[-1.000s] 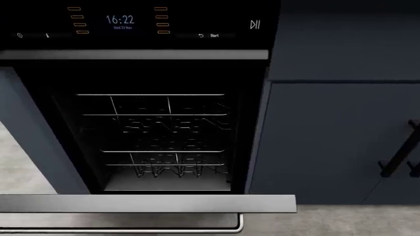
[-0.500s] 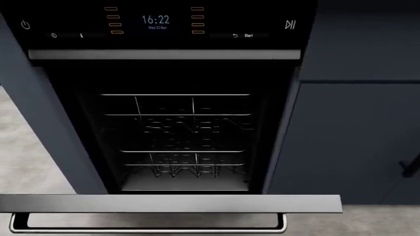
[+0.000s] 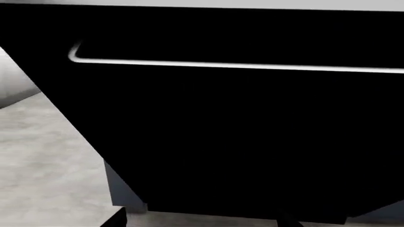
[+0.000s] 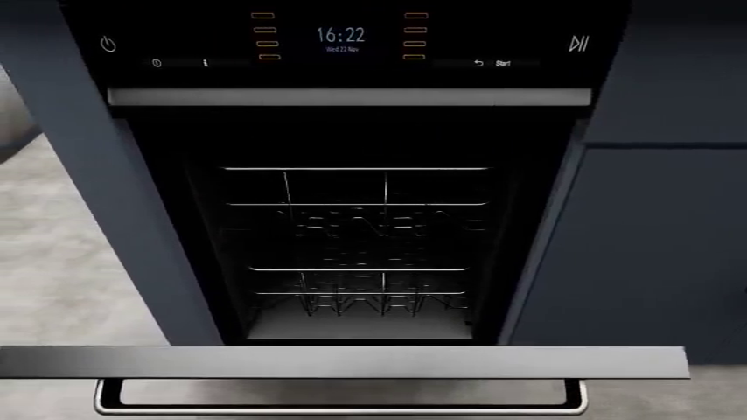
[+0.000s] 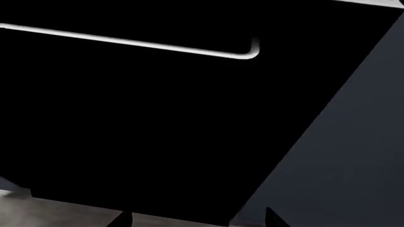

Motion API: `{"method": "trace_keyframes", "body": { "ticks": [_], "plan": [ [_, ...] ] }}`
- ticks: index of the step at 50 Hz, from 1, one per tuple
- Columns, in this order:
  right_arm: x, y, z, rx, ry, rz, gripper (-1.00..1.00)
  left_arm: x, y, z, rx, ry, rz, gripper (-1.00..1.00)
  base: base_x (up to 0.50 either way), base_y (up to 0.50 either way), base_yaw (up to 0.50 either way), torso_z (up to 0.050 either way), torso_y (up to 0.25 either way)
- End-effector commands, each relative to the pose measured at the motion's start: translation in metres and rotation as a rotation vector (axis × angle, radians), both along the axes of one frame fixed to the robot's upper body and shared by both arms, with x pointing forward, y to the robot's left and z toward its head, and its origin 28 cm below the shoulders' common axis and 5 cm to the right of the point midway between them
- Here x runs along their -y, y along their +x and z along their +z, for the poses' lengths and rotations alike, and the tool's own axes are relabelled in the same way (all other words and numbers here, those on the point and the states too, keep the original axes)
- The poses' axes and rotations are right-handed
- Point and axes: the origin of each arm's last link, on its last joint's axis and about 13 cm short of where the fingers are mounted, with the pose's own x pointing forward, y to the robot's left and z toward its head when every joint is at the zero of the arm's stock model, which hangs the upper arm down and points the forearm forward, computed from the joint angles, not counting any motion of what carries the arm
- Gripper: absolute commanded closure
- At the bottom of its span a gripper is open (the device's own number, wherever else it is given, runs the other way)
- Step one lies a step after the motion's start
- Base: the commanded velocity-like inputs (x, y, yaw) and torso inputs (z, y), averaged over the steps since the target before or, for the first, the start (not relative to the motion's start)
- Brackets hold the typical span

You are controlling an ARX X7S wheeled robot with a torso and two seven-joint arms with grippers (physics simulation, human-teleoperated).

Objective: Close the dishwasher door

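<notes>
Shifted rightward in the head view, the open dishwasher door hangs above both grippers; whether either is spread or closed can't be told.

My head camera looks forward and down, straight into the open dishwasher, close enough that the dishwasher door fills the lower edge; my left wrist camera sits below, facing up at its glossy black outer face from near; my right wrist camera does likewise; all three views share the handle bar.
</notes>
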Motion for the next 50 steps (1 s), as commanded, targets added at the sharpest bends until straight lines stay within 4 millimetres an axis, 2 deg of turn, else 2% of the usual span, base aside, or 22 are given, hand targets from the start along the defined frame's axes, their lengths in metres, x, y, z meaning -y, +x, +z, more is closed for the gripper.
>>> {"method": "trace_keyframes", "body": {
  "ticks": [1,50],
  "plan": [
    [0.0001,0.0003,-0.0003,-0.002,0.001,-0.001,-1.00,-0.0004,-0.0011,-0.0003,-0.001,0.000,0.001,-1.00,0.00,0.23,0.00,0.000,0.000],
    [-0.0004,0.0007,0.0005,-0.020,0.012,0.002,-1.00,-0.0007,0.0001,0.0005,0.001,-0.001,0.004,-1.00,0.04,0.02,0.00,0.000,0.000]
  ]
}}
